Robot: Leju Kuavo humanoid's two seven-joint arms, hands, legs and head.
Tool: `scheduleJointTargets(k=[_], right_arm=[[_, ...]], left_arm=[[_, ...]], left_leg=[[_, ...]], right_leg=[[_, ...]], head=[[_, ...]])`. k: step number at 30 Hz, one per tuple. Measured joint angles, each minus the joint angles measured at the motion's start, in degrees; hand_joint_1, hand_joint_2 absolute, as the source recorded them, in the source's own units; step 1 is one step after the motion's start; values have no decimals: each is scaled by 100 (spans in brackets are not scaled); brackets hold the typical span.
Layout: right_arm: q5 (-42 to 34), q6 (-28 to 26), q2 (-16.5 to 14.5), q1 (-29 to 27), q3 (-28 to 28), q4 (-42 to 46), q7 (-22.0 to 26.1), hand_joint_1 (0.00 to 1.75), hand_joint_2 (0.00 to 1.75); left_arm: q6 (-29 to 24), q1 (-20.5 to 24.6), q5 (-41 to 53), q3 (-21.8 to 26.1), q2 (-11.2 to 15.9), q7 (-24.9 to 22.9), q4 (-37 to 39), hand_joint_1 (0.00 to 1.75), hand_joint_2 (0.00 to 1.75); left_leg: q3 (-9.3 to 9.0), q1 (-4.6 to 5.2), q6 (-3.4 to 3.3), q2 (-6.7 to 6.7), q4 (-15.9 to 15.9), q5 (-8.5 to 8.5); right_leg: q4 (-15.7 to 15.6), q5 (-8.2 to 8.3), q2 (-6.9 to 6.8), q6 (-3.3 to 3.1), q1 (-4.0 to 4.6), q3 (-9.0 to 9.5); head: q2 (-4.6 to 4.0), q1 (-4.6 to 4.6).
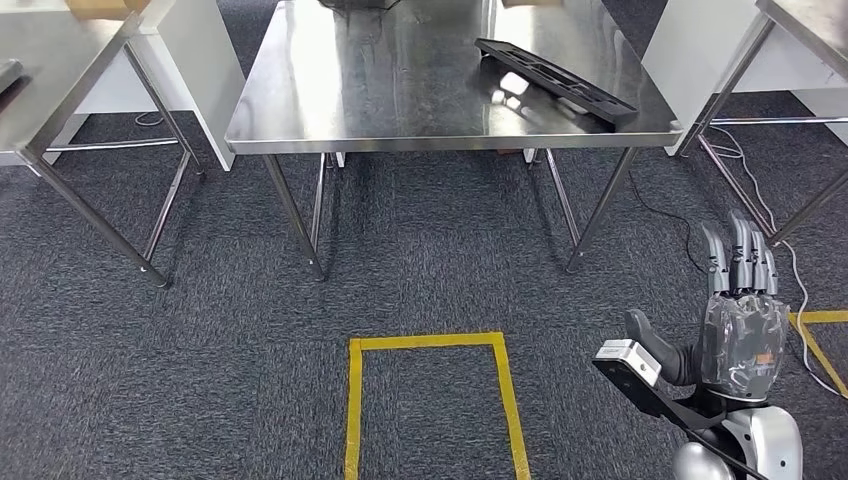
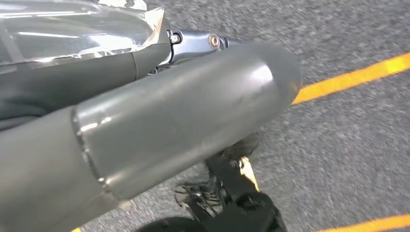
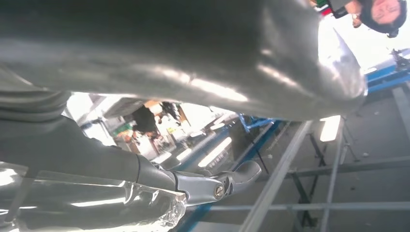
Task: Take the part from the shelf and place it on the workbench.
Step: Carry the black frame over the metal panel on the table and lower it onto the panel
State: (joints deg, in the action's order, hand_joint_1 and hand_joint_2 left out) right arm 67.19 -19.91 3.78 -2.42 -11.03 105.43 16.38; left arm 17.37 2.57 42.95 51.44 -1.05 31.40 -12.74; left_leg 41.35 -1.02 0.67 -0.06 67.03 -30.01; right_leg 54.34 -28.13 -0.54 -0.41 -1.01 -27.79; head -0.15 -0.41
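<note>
A long black part (image 1: pixel 556 80) lies flat on the steel workbench (image 1: pixel 380 90), near its right edge and angled toward the right corner. My right hand (image 1: pixel 740 320) hangs low at the lower right, well in front of the bench, fingers straight and apart with nothing in them. The right wrist view shows the same hand (image 3: pixel 193 58) empty, its thumb large across the picture. My left hand (image 2: pixel 145 121) hangs over the carpet in the left wrist view, thumb stretched out, holding nothing.
More steel tables stand at the left (image 1: pixel 50 70) and right (image 1: pixel 810 30). A yellow tape square (image 1: pixel 430 400) marks the grey carpet before the bench. Cables (image 1: pixel 760 200) trail on the floor at the right. A person (image 3: pixel 382 12) is in the right wrist view.
</note>
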Motion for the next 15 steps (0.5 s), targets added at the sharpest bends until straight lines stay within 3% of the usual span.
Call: scheduleJointTargets(k=[1, 2, 3, 5, 7, 9, 11, 13, 15], right_arm=[[0, -3, 0, -16, 1, -3, -1, 0, 0], [0, -7, 0, -32, 2, -7, -1, 0, 0], [0, -12, 0, -51, 2, -12, 0, 0, 0], [0, -26, -1, -82, 4, -18, 2, 0, 0], [1, -45, -2, -100, 9, -19, 18, 0, 0], [3, -70, -4, -118, 11, -20, 49, 0, 0], [7, -93, -4, -149, 16, -22, 73, 0, 0], [9, -113, 4, -180, 38, -27, 82, 0, 0], [9, -132, 15, -220, 70, -33, 85, 0, 0]], left_arm=[[7, 1, 0, 1, 11, 2, 0, 0, 0], [25, 2, 0, 1, 22, 8, 0, 0, 0], [51, 2, 0, 1, 33, 19, 0, 0, 0], [110, 3, 1, 1, 60, 46, -4, 0, 0], [166, 15, 4, 1, 95, 64, -22, 0, 0], [223, 22, 6, 2, 129, 67, -40, 0, 0], [265, 21, 7, 8, 153, 51, -48, 0, 0], [284, 26, 7, 18, 173, 33, -63, 0, 0], [287, 28, 16, 25, 184, 23, -79, 0, 0]], left_leg=[[49, -1, 19, -2, 367, -165], [38, -3, 32, -2, 616, -184], [-66, -5, 36, -1, 669, -84], [-567, -11, 21, -2, 167, 177], [-1134, 5, -22, -12, -645, 153], [-1336, 48, -75, -23, -1027, 49], [-1288, 64, -174, -13, -1087, 108], [-1207, 51, -308, 10, -1131, 215], [-1081, 48, -369, 26, -1129, 320]], right_leg=[[12, 68, -2, 2, 6, -83], [30, 132, -4, 12, 11, -170], [55, 188, -5, 27, 12, -260], [121, 270, -5, 67, 10, -423], [191, 330, -13, 135, 25, -540], [220, 404, -28, 224, 37, -608], [244, 426, -27, 299, 40, -664], [556, 166, -5, 297, 33, -817], [1303, -303, 13, 261, 13, -1072]], head=[[0, -1], [0, -2], [0, -2], [0, -4], [0, -2], [0, 1], [0, 1], [0, 15], [0, 31]])
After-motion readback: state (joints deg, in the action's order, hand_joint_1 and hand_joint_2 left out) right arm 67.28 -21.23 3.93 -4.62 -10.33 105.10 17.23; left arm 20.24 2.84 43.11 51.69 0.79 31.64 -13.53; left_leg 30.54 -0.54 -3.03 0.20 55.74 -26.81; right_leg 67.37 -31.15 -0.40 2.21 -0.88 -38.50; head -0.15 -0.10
